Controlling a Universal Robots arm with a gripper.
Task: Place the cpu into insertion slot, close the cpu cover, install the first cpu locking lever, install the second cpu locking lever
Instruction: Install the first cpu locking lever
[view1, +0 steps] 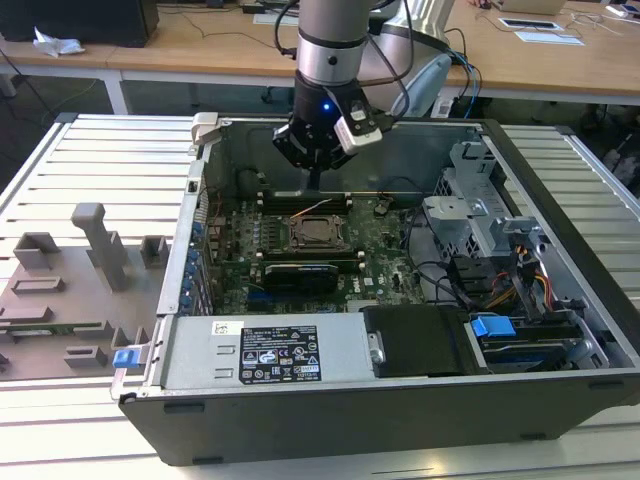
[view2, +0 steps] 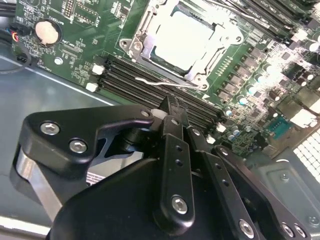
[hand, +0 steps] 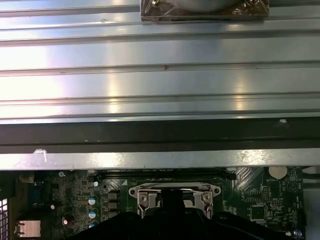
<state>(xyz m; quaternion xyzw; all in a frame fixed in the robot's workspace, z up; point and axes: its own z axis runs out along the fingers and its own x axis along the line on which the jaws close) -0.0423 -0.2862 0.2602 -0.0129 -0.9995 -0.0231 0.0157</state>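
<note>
The cpu (view2: 182, 35), a silver square, lies in the insertion slot (view1: 313, 233) on the green motherboard (view2: 90, 30). The grey cpu cover (view2: 145, 47) is folded down around it, so the slot's contacts are hidden. A thin wire locking lever (view2: 165, 82) slants up on the socket's side nearest my fingers; it is not hooked. My gripper (view2: 170, 106) hangs a little above the memory slots beside the socket, shut with nothing in it. In the exterior view the gripper (view1: 314, 188) points down just behind the socket.
The open computer case (view1: 420, 410) rests on a slatted metal table (view1: 110, 160). Its back wall (hand: 160, 135) rises close behind the gripper. A drive cage (view1: 480, 215) and cables stand on the exterior view's right, and a power supply (view1: 260, 355) sits in front. Grey fixtures (view1: 95, 240) stand on the left.
</note>
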